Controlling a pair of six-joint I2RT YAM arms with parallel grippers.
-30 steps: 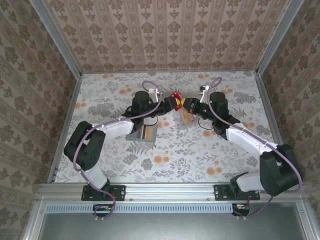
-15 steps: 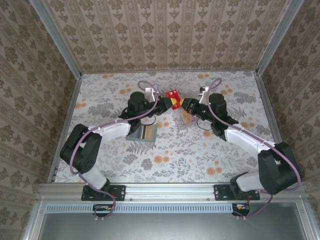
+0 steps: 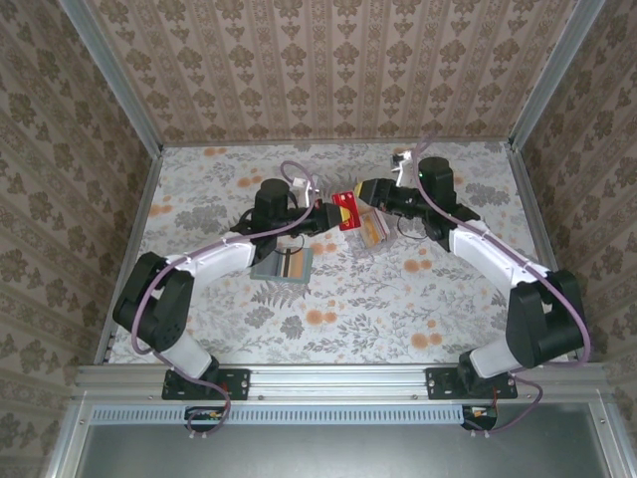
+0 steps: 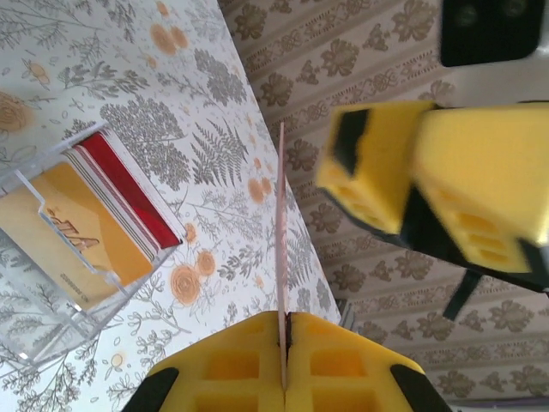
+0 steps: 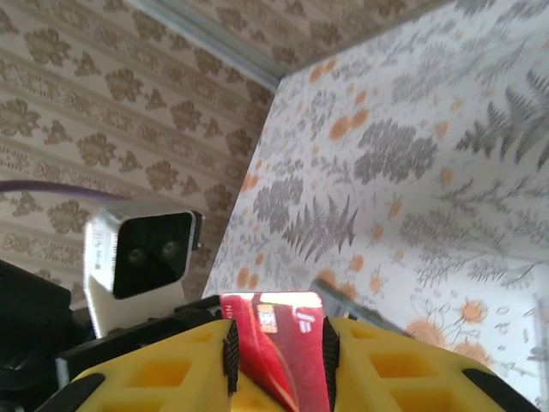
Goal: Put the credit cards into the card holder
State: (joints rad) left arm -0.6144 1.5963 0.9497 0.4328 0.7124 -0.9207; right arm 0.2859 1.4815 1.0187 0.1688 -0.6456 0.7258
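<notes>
Fingers (image 4: 225, 365) of the left gripper (image 4: 284, 326) pinch one red credit card (image 4: 280, 223) over the table's middle. The right gripper (image 5: 279, 333), fingers apart, hangs just beside. The card holder (image 3: 273, 269) lies nearer the near edge. Other credit cards (image 4: 90, 215) sit in the clear tray (image 4: 43, 339), so most work seems left.

The red credit card (image 3: 346, 211), clamped in the left gripper (image 3: 333, 215), was carried a little nearer the arm bases and away from the right gripper (image 3: 366, 191). The right gripper was drawn off toward the far wall and left just beside the card's face. The right arm was stretched farther over the tabletop (image 3: 348, 299).
</notes>
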